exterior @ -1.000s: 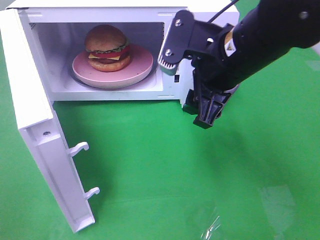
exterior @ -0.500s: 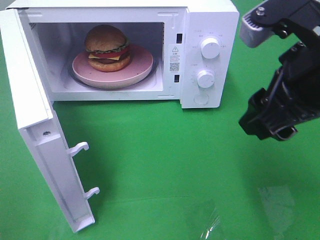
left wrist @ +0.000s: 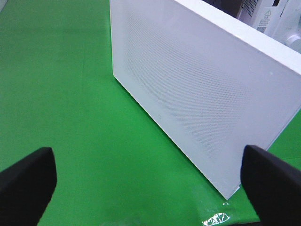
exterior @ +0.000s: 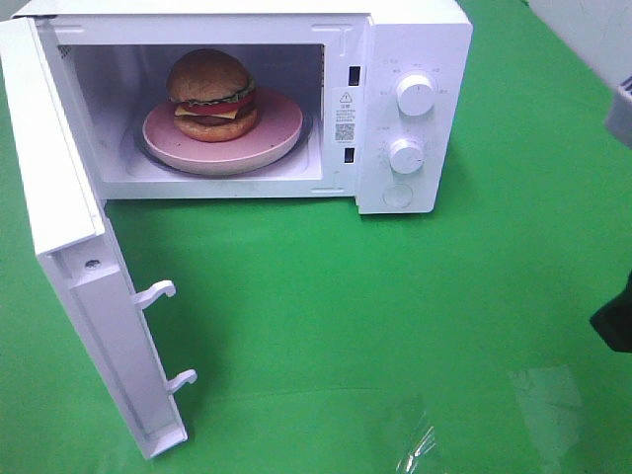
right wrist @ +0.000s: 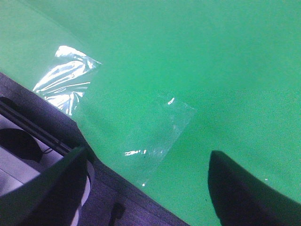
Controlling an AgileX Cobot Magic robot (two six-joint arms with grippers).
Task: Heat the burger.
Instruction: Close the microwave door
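Green surface (exterior: 395,326) w/ white microwave (exterior: 439,49) at the back, door (exterior: 69,227) swung wide open. Inside, pink plate (exterior: 281,128) w/ the burger (exterior: 210,94) sitting on it. Left claw (left wrist: 146,155) spread wide, empty, near door's outer face. Right claw (right wrist: 148,155) apart too, nothing held, above the surface.

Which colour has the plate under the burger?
Pink; the plate under the burger shows best in the exterior high view.
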